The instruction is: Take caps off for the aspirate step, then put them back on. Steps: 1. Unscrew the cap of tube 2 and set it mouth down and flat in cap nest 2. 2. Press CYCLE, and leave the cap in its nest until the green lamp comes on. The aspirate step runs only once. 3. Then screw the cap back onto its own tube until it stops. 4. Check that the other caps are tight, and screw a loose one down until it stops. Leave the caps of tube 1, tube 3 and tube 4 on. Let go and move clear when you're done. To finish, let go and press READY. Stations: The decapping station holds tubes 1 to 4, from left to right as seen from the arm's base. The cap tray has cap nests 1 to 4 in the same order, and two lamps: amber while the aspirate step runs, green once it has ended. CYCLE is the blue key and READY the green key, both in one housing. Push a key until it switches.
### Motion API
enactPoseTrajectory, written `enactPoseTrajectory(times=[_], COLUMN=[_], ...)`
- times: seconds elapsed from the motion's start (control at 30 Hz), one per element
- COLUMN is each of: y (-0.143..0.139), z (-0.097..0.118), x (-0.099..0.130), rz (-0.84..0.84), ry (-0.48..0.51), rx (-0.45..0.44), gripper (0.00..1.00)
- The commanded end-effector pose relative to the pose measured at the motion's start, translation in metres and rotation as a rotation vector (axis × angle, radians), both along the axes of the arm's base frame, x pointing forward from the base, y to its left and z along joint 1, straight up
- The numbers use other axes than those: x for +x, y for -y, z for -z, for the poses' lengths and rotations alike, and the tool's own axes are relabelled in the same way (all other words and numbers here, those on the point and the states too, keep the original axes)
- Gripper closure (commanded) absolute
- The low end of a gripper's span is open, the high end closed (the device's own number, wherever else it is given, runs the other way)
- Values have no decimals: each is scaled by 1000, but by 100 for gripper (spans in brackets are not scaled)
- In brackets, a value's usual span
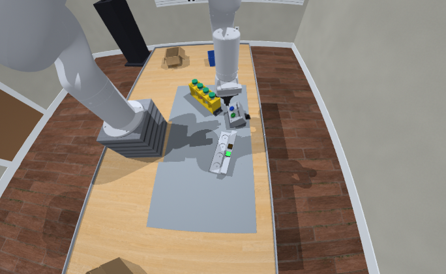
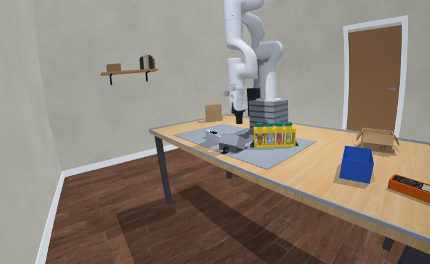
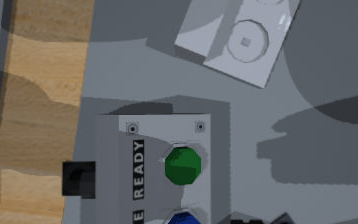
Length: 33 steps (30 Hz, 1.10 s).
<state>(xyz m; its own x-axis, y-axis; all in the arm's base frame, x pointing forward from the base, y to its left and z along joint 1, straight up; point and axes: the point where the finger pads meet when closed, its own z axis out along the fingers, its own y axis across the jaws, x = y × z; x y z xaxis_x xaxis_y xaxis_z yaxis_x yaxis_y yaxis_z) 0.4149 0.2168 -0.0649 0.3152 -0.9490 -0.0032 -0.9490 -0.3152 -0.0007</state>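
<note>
Key housing (image 3: 172, 170): the label READY reads beside the green key (image 3: 183, 164); the blue key (image 3: 182, 219) is cut by the frame edge, its label showing one letter, probably E. Gripper (image 1: 228, 100) hangs vertical above the housing, fingers together, gripping nothing. Decapping station (image 1: 204, 96) stands just beside the fingers, all four green caps on. Cap tray (image 1: 222, 152) lies beyond the housing, green lamp (image 1: 228, 153) lit.

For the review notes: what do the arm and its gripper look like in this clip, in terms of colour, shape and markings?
The arm is glossy white, built of thick rounded tubular links with bulging joints, and rises from a ribbed dark grey block base. The gripper has a pale grey boxy body ending in narrow black fingers. No cables, logos or lettering can be made out on either.
</note>
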Motion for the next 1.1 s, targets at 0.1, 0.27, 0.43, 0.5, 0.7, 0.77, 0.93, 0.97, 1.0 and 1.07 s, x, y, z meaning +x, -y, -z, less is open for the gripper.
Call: enactPoseTrajectory(times=[0.1,0.27,0.43,0.5,0.7,0.77,0.93,0.97,1.0,1.07], y=[18,20,20,20,20,20,20,20,20,20], z=[23,25,28,34,43,43,43,43,43,43], x=[33,36,36,36,36,36,36,36,36,36], rz=[0,0,0,0,0,0,0,0,0,0], ry=[3,3,3,3,3,3,3,3,3,3], rx=[-6,-6,-6,-6,-6,-6,-6,-6,-6,-6], gripper=[100,100,100,100,100,100,100,100,100,100])
